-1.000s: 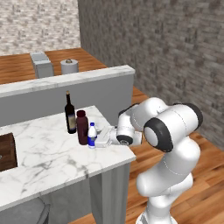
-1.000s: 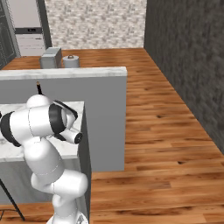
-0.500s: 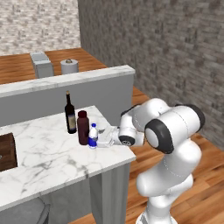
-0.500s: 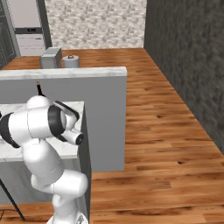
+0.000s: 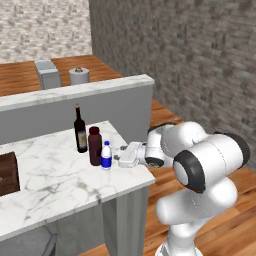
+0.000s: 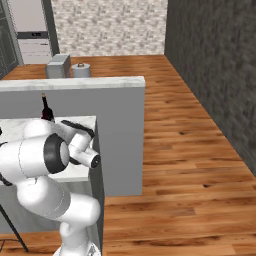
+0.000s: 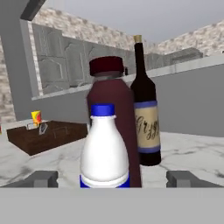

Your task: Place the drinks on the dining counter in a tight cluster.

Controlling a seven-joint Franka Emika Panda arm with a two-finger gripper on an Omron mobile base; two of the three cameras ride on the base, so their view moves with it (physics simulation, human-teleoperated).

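Wine bottle (image 6: 46, 109) behind white arm (image 6: 60, 145)

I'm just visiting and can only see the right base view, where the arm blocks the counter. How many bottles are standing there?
Observer: Three: a tall wine bottle, a squat maroon bottle and a small water bottle, close together on the dining counter.
Visitor: Is the robot holding one?
Observer: No. In the hand view the jaws stand open on either side of the water bottle, with gaps showing.
Visitor: Anything else up there?
Observer: A dark wooden box, further along the counter.
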